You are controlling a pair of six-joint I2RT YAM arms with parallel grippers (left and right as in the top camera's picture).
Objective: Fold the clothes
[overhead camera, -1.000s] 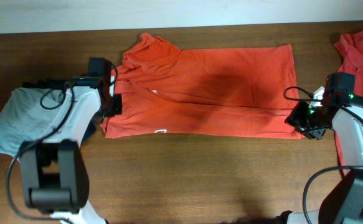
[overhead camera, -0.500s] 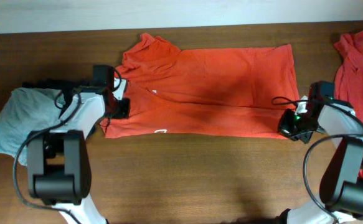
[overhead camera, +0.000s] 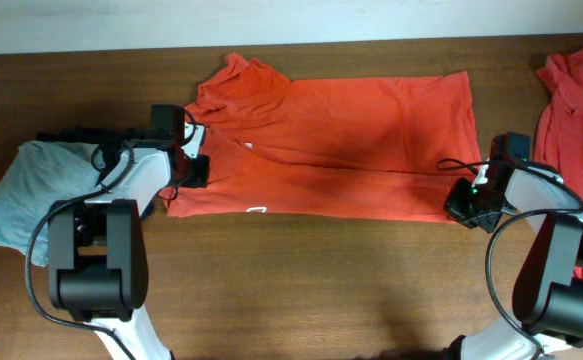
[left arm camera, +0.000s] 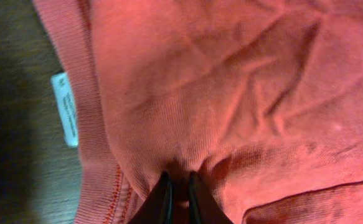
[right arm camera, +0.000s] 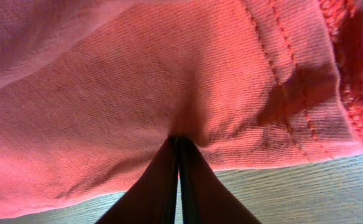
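An orange-red T-shirt (overhead camera: 341,140) lies spread across the middle of the table, its front part folded over lengthwise. My left gripper (overhead camera: 193,170) is at its left end by the collar. In the left wrist view this gripper (left arm camera: 180,183) is shut, pinching a ridge of the T-shirt's cloth (left arm camera: 231,93) beside the ribbed collar and white size label (left arm camera: 65,109). My right gripper (overhead camera: 463,205) is at the shirt's front right corner. In the right wrist view it (right arm camera: 178,140) is shut on the cloth (right arm camera: 137,81) just left of the stitched hem.
A second orange-red shirt (overhead camera: 571,90) lies crumpled at the table's right edge, behind the right arm. A light-grey garment (overhead camera: 21,190) sits at the far left under the left arm. Bare wooden table (overhead camera: 311,280) runs along the front.
My right gripper moved left onto the shirt's front right corner and closed on the cloth. The left gripper shifted slightly right and kept its pinch.
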